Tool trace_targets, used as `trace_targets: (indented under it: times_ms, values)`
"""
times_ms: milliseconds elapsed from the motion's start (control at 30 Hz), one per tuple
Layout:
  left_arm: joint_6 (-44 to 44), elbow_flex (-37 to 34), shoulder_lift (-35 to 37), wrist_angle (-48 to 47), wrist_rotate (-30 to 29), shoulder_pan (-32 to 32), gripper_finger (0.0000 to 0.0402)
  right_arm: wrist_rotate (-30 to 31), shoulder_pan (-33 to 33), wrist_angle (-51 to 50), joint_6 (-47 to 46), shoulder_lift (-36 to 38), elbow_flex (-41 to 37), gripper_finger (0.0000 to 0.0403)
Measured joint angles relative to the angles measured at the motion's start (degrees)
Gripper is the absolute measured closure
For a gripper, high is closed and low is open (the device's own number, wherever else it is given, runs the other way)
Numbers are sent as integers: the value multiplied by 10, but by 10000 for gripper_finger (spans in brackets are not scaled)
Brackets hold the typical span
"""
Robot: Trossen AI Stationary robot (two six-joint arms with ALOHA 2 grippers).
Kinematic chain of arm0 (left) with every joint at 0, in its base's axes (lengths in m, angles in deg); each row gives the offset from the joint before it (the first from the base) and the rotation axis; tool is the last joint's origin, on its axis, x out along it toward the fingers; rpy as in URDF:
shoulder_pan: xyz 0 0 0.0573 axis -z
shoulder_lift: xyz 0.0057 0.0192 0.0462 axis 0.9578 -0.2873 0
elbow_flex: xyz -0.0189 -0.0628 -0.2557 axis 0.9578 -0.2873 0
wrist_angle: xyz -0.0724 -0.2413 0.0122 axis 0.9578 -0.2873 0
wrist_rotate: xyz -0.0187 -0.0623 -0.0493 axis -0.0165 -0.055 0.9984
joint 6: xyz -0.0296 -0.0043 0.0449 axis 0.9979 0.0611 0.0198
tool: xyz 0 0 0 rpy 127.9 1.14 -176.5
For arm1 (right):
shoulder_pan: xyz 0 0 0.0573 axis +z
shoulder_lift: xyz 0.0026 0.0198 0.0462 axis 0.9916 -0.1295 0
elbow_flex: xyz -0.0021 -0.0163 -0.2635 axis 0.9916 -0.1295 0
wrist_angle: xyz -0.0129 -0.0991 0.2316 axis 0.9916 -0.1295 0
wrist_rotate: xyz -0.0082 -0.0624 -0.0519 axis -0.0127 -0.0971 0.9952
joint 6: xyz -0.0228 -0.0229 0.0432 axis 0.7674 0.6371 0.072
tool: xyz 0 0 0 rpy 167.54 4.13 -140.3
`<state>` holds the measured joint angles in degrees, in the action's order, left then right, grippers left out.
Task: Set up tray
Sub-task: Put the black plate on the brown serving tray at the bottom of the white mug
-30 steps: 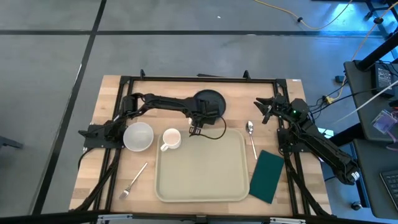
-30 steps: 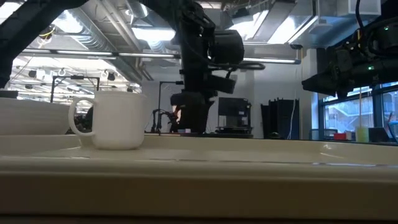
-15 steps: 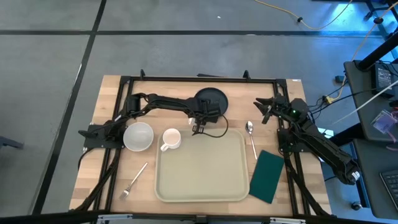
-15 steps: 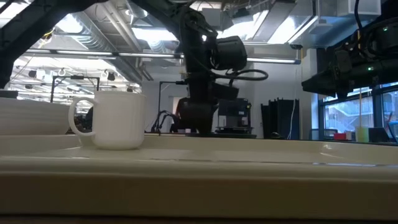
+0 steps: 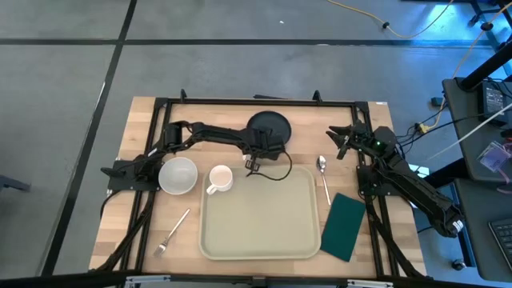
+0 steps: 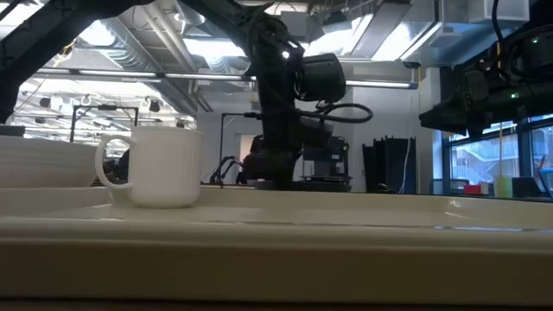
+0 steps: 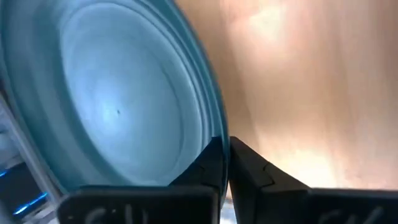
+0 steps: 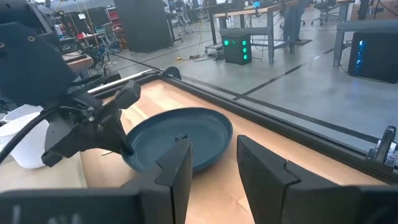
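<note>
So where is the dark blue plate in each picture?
High view: the plate lies at the table's far edge, beyond the tray, with the left gripper at its near rim.
Low view: hidden behind the left arm; I cannot make it out.
Left wrist view: plate fills the picture, jaws pinched on its rim.
Right wrist view: plate in the middle.
Shared landmark: the left gripper.

The left gripper (image 5: 251, 162) has shifted slightly up in the high view, closing on the near rim of the plate (image 5: 269, 128). In the low view it has dropped lower.
</note>
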<state>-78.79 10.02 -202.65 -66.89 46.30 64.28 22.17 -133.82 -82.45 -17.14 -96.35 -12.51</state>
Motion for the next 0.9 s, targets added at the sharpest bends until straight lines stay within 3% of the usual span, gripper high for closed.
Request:
trace_targets:
  times_ms: [133,400,567,667,900]
  values:
    - [0,0,27,-9,-23,11,395,0,0,0,0,0,0,274]
    - [83,8,122,-57,-59,68,396,0,0,0,13,0,0,274]
    - [173,8,162,-61,27,137,397,0,0,0,13,0,0,274]
    - [185,9,164,-66,63,183,397,0,0,0,12,0,0,274]
    - [206,8,143,-68,54,283,397,0,0,0,11,-2,0,274]
